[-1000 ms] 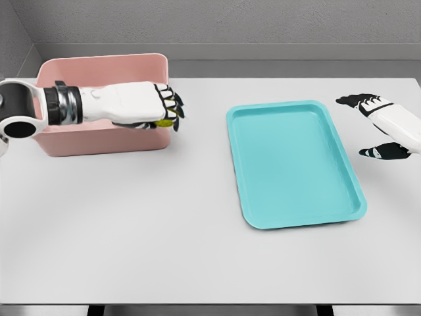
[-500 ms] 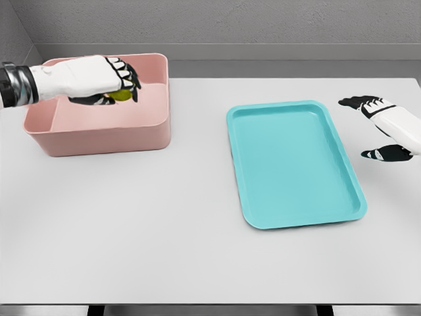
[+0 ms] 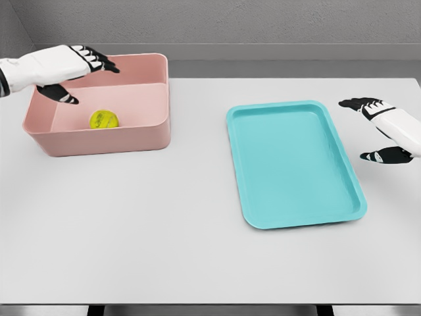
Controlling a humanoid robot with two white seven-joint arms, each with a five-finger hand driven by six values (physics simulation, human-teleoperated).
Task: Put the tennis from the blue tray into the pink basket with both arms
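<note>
The white surface (image 3: 164,224) carries everything, and the pink basket (image 3: 112,139) at its far left serves as the landmark here. Well to the right of the basket lies the blue tray (image 3: 293,164), a shallow teal rectangle with rounded corners, slightly skewed on the surface, nothing resting in it. The basket itself is a deep, rounded-corner box with smooth pink walls.

The left hand (image 3: 62,66) comes in from the left edge and hovers over the basket's far-left corner, palm down, its black-tipped fingers (image 3: 99,60) spread and stretched out toward the basket's back wall, the thumb pointing down toward the inside; it holds nothing. The right hand (image 3: 388,128) sits far to the right of the basket, beyond the tray's right rim, fingers parted and relaxed with the thumb held apart below them, also holding nothing.

The tennis ball (image 3: 104,120) is a small yellow-green sphere with a faint pale seam, lying on the basket's floor near the front wall, left of centre, below the left hand and clear of it.
</note>
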